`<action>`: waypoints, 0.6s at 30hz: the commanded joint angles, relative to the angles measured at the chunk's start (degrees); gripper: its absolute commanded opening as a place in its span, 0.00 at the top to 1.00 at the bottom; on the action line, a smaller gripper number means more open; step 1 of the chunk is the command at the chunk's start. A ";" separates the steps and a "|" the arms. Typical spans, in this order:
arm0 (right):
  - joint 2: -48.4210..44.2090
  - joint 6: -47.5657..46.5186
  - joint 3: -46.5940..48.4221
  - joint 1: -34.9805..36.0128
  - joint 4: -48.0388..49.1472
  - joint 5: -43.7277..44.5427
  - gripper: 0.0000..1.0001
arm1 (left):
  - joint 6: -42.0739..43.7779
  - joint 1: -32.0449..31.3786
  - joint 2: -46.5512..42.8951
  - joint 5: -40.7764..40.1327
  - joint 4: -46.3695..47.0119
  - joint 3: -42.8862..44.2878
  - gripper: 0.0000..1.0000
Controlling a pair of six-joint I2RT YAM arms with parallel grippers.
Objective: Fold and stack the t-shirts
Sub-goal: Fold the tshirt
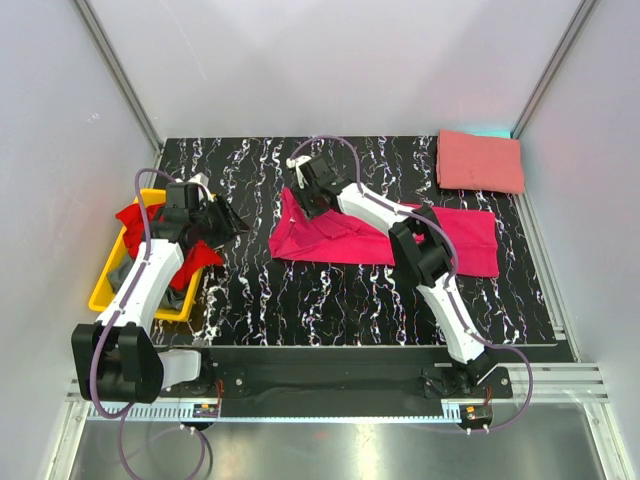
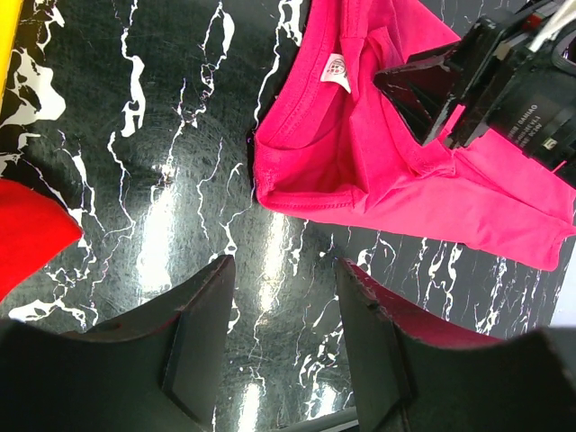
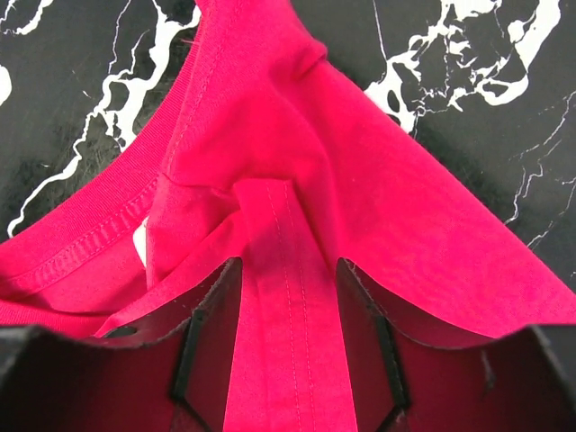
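The magenta t-shirt (image 1: 335, 240) lies as a long folded band across the middle of the table, collar end to the left. My right gripper (image 1: 307, 192) is down on that collar end, open, with a stitched hem strip (image 3: 288, 297) lying between its fingers (image 3: 288, 263). My left gripper (image 1: 226, 221) hovers open over bare table just left of the shirt's collar (image 2: 306, 117), nothing between its fingers (image 2: 283, 265). The salmon shirt (image 1: 480, 162) lies folded at the back right. The red shirt (image 1: 135, 218) and grey shirt (image 1: 180, 297) are bunched in the bin.
The yellow bin (image 1: 105, 285) stands at the left table edge, under my left arm. Grey walls close in the table on the back and both sides. A corner of red cloth (image 2: 27, 234) shows left of my left gripper.
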 commanded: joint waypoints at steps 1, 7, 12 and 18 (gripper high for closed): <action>0.85 -2.19 3.24 1.03 1.25 2.46 0.47 | 0.15 0.04 -0.87 1.84 3.08 -0.25 0.46; 3.57 -2.63 6.05 1.29 0.55 7.02 0.63 | -0.02 -0.05 -0.69 1.31 3.17 -0.07 0.46; 2.96 -2.98 5.18 1.38 2.22 10.89 0.90 | -0.20 -0.05 -0.25 1.31 3.70 -0.34 0.46; 0.15 -1.85 2.89 1.38 4.42 13.62 0.90 | -0.20 0.04 0.72 0.60 2.91 0.10 0.47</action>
